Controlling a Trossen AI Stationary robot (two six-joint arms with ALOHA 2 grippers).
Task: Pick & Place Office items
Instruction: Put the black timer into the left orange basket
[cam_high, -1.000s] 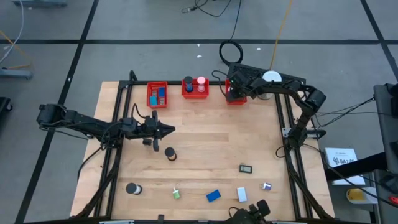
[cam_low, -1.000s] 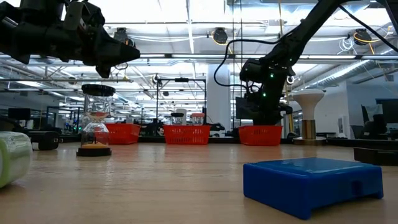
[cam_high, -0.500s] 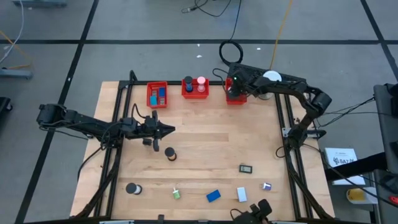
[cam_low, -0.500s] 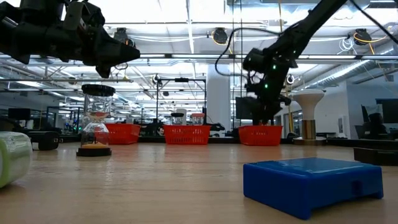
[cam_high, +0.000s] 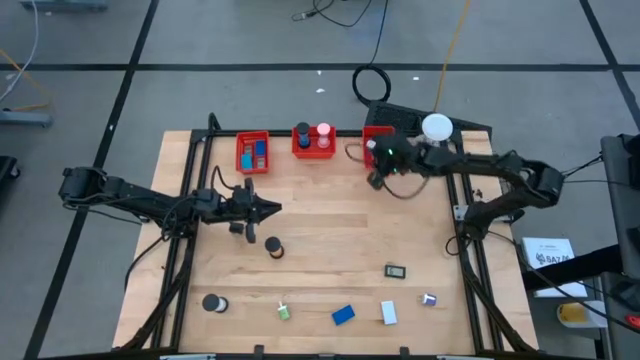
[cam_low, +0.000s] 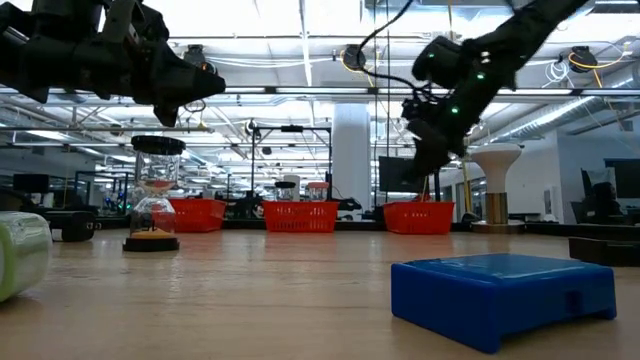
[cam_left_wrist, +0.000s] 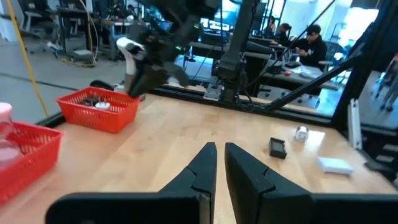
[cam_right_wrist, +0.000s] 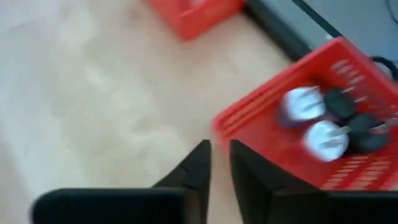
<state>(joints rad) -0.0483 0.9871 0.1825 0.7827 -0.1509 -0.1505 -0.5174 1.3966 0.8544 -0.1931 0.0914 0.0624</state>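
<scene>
While both jaws sit clenched (empty), the right gripper (cam_high: 374, 180) hovers beside the red bin (cam_high: 377, 134).

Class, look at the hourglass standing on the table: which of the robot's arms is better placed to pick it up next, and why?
The left. Its shut, empty left gripper hovers just beside the hourglass, while the right gripper is across the table by the right red bin.

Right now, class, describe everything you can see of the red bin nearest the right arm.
The red bin is a small rectangular basket of slotted red plastic, standing upright at the table's far edge, rightmost of three. Inside lie several small black pieces and two white ones, blurred. The right gripper hangs just in front of it, jaws shut, touching nothing.
</scene>
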